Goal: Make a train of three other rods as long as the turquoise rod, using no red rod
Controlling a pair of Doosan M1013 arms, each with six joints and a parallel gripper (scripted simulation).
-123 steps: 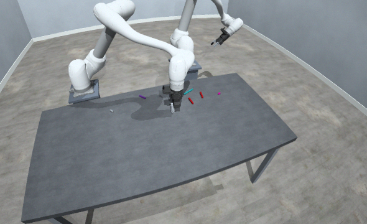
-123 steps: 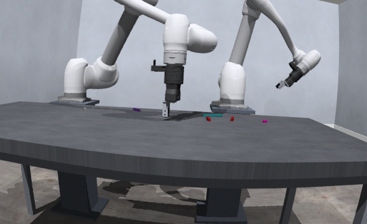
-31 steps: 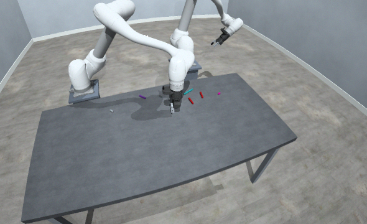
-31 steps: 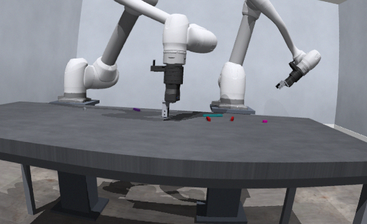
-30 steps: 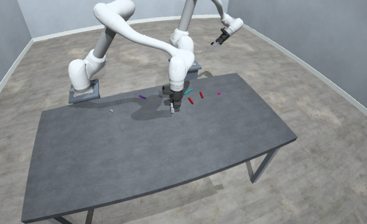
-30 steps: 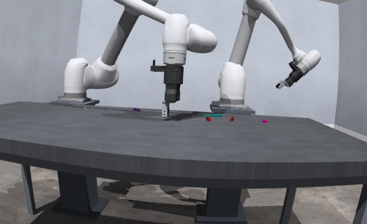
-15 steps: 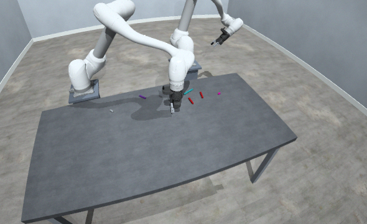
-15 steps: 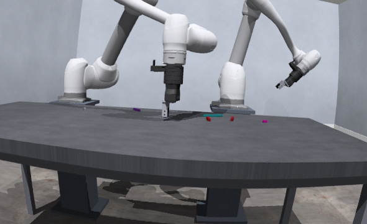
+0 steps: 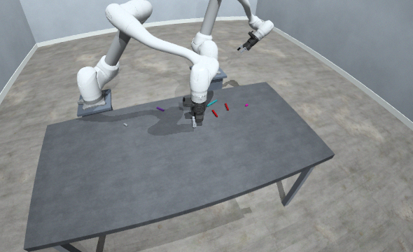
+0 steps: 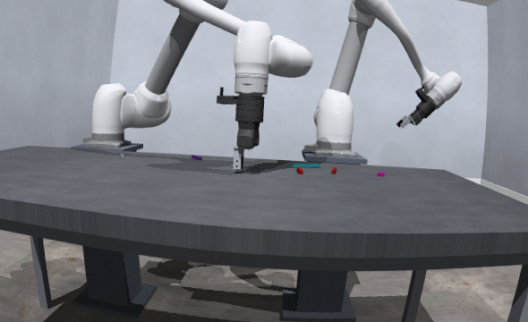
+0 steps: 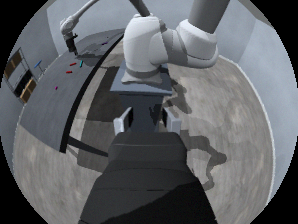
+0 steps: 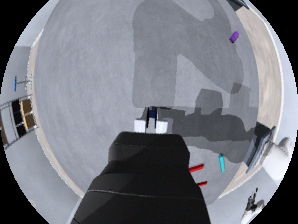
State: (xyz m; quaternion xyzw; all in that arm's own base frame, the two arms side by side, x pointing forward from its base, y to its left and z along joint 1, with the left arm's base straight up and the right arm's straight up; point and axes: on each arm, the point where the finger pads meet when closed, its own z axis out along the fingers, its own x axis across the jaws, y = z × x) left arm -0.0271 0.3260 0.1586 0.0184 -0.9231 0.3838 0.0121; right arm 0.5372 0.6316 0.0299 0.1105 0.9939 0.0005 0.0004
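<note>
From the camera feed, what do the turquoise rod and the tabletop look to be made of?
Turquoise rod: possibly painted wood or plastic; even colour, no visible grain.
Tabletop: perhaps dark stone or laminate, matte; mottled grey, without sharp reflections.
</note>
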